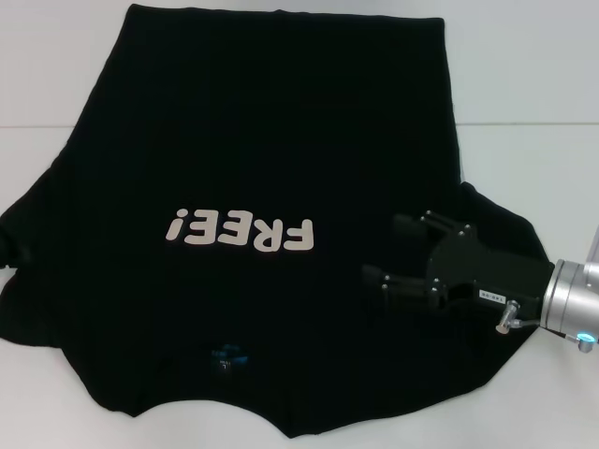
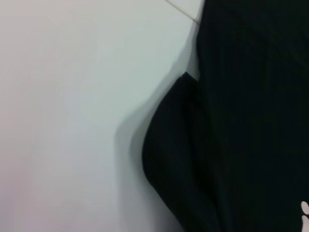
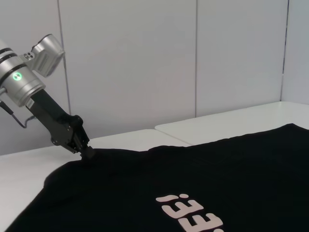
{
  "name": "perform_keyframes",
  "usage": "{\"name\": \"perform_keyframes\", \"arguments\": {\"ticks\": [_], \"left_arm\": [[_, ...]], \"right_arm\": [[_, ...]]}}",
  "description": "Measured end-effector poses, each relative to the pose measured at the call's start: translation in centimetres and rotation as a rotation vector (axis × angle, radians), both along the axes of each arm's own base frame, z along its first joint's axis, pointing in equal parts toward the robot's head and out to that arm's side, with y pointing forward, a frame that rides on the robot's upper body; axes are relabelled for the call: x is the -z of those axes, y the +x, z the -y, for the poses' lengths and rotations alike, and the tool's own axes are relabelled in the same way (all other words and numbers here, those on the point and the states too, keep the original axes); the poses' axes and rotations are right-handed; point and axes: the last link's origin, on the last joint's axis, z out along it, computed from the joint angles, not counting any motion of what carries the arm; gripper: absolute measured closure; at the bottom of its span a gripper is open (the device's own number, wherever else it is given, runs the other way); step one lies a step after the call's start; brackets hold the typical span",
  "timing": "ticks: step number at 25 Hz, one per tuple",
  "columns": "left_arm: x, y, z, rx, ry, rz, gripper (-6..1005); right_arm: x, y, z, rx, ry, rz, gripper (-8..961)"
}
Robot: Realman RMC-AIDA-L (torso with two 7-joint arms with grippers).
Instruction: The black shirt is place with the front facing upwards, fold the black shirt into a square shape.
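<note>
The black shirt lies spread on the white table, front up, with white "FREE!" lettering and a small blue neck label near my side. My right gripper is open, low over the shirt next to its right sleeve. My left gripper's fingertips just show at the left edge of the head view. In the right wrist view the gripper shows at the shirt's left sleeve edge, fingers pinched together on the cloth. The left wrist view shows that sleeve with a shadow beside it.
The white table has a seam running across it behind the right sleeve. Grey wall panels stand beyond the table. The shirt's neck edge reaches the table's front side.
</note>
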Motion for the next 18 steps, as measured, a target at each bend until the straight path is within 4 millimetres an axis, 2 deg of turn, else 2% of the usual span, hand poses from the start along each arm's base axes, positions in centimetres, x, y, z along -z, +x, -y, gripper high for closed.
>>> {"name": "perform_keyframes", "arguments": {"ticks": [4, 10, 18], "left_arm": [[0.1, 0.2, -0.1, 0.001, 0.002, 0.013, 916], [-0.6, 0.2, -0.5, -0.007, 0.051, 0.02, 712], [-1.4, -0.5, -0.7, -0.033, 0.121, 0.015, 559]], "right_arm": [[-0.3, 0.0, -0.2, -0.005, 0.013, 0.004, 9], [-0.1, -0.4, -0.3, -0.011, 0.009, -0.011, 9], [-0.1, -0.4, -0.2, -0.008, 0.005, -0.014, 9]]}}
